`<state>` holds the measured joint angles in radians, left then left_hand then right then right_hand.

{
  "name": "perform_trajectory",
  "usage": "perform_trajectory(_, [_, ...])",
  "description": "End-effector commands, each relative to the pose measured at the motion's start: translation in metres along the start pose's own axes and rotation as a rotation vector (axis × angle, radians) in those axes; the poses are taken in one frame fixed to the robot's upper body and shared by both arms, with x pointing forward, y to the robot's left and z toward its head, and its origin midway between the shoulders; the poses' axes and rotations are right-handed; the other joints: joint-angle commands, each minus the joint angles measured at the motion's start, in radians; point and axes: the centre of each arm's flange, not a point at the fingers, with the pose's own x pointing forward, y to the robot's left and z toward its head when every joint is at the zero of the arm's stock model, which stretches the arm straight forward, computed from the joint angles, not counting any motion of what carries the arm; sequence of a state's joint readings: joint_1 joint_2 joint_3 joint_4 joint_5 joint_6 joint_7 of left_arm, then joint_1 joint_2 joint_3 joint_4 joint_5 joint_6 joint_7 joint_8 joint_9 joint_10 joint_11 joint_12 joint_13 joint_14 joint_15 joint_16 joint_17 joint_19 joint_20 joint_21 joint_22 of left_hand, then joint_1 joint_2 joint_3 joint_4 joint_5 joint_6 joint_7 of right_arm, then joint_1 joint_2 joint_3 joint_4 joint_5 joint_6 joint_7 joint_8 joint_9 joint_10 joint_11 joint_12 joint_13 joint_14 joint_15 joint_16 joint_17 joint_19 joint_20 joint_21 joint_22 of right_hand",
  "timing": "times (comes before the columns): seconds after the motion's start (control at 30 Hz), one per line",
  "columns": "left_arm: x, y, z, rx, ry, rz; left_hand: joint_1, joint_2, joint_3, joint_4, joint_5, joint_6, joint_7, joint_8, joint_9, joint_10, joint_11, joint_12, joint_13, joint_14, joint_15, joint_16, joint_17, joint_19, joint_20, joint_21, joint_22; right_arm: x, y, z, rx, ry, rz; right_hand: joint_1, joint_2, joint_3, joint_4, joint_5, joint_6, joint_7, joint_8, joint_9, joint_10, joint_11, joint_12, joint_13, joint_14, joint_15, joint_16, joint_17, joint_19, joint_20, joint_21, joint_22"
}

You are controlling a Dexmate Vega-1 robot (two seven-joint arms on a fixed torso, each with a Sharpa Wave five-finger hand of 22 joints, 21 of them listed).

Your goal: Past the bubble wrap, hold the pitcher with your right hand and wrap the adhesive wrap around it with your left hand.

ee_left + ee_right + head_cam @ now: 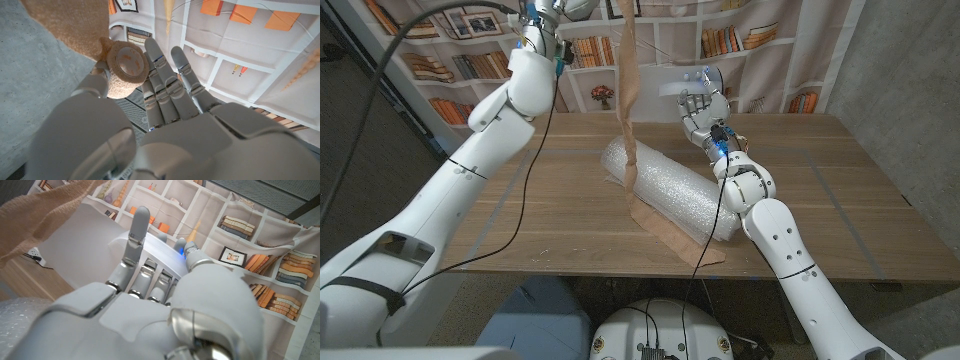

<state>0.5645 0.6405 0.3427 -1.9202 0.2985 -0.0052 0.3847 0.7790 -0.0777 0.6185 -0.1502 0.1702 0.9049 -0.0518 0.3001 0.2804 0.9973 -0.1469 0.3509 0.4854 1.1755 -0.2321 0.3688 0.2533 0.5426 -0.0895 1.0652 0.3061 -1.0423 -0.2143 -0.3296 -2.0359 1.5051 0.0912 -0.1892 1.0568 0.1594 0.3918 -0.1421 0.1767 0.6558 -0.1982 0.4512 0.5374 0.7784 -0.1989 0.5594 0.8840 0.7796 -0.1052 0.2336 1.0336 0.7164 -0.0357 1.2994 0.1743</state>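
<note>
One wrap at most is looking finished to us, so we are judging the job as well short of done. We are seeing the wide wooden table [840, 190] bearing the long bundle of bubble wrap, which is lying on its side across the middle of the table. A tan strip of adhesive wrap [629, 110] is running taut from above the picture down to the bundle, crossing it near its middle and trailing onto the wood on the near side, where a flat tail is lying.

Our right hand [700, 108] is hovering beyond the bundle with its fingers spread and upright, grasping the pitcher by its pale handle, and the forearm is passing over the bundle's near end. Our left hand [150, 100] is raised high, and in the left wrist view we are pinching the small tan roll of adhesive wrap [127, 67] between thumb and fingers, the other fingers reaching straight out.

What is remaining, as we are judging it: keeping the pitcher steady with the right hand while carrying the roll round it for further turns.
</note>
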Motion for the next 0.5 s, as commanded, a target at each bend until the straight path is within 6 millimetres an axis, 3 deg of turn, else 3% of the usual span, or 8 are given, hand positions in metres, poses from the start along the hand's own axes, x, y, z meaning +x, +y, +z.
perform_trajectory(0.03, [0.02,-0.008,0.006,-0.005,-0.024,-0.007,0.253,0.257,0.004,0.0,0.004,-0.001,-0.009,-0.003,0.003,0.03,-0.029,-0.002,0.002,0.002,-0.003,-0.006,0.002,-0.003,0.002,0.01,-0.002,-0.001,0.002,-0.007,0.005,0.029,0.012,0.003,-0.006,-0.002,-0.007,0.003,0.003,0.006,0.007,0.002,0.011,0.003,-0.003,0.006,0.235,-0.129,0.002,0.075,-0.289,-0.098,-0.004,0.003])
perform_trajectory(0.5, [0.043,-0.023,0.0,-0.008,0.003,-0.044,0.251,0.258,0.006,0.003,0.003,-0.005,-0.011,-0.008,0.005,0.028,-0.026,-0.007,0.006,0.0,-0.002,-0.009,0.003,-0.012,0.002,0.024,-0.011,-0.003,0.005,-0.013,0.008,0.066,0.03,0.005,-0.005,-0.004,-0.007,0.002,0.003,0.004,0.008,0.0,0.012,0.002,-0.005,0.004,0.236,-0.129,0.001,0.073,-0.291,-0.097,-0.006,0.003])
